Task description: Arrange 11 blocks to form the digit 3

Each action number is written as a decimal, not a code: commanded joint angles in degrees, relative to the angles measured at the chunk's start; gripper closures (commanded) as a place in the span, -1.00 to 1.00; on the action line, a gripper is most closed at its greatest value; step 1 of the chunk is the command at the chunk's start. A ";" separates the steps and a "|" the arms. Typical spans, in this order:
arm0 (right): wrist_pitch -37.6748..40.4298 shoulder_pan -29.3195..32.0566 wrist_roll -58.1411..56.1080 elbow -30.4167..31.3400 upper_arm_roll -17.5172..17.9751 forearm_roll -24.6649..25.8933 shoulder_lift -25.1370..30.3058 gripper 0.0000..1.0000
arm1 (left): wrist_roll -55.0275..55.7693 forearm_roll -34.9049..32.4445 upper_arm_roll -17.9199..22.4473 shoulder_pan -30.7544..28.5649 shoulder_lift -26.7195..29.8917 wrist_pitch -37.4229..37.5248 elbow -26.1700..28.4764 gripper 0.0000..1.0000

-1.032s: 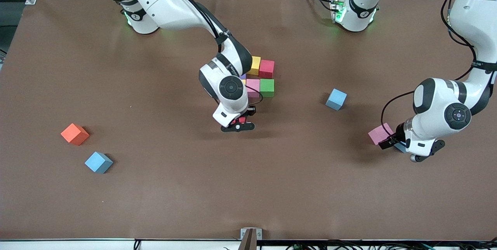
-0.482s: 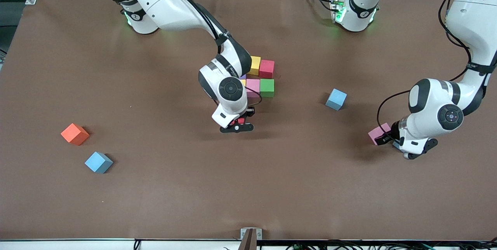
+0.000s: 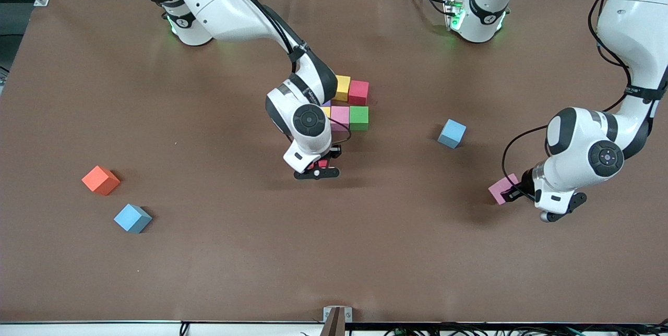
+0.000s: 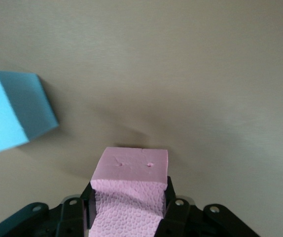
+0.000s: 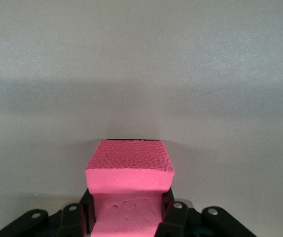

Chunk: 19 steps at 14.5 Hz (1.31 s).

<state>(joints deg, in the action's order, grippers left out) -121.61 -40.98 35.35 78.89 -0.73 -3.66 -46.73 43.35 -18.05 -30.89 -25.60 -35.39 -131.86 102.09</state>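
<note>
My left gripper point(image 3: 514, 193) is shut on a pink block point(image 3: 501, 189), held low over the table at the left arm's end; the left wrist view shows the pink block point(image 4: 131, 180) squeezed between the fingers. My right gripper point(image 3: 317, 167) is shut on a red block point(image 3: 322, 163) over the table, just nearer the camera than the cluster. In the right wrist view the red block point(image 5: 130, 173) fills the jaws. The cluster has touching yellow point(image 3: 343, 87), red point(image 3: 358, 92), pink point(image 3: 340, 117) and green point(image 3: 359, 117) blocks; the right wrist hides more of it.
A light blue cube point(image 3: 452, 133) lies between the cluster and the left gripper. Another light blue cube point(image 3: 132, 218) and an orange cube point(image 3: 100, 180) sit toward the right arm's end. In the left wrist view a light blue cube point(image 4: 13, 111) lies close by.
My left gripper has shut on the pink block, nudging it a little toward the camera and the table's middle. The right gripper has barely shifted with its red block.
</note>
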 commanded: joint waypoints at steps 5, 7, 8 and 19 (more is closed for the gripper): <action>-0.12 0.03 1.65 1.71 0.29 0.67 0.15 0.97 | 23.84 0.73 -5.06 5.63 0.23 1.78 -1.80 0.63; -0.12 -0.15 1.74 1.71 0.29 0.67 0.15 0.97 | 31.67 0.73 -5.15 8.80 0.32 1.78 -3.11 0.62; -0.12 -0.24 1.91 1.71 0.29 0.67 0.15 0.97 | 35.27 0.73 -5.15 10.64 0.23 1.78 -3.39 0.63; 0.50 -0.50 3.67 2.41 0.56 0.50 1.03 0.96 | 68.95 0.56 -4.97 27.53 -1.97 1.52 -6.46 0.63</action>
<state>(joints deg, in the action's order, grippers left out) -121.29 -41.14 37.66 79.40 -0.50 -3.63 -46.88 108.57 -17.93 -36.19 0.47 -36.20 -131.31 97.35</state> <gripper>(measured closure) 0.471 0.471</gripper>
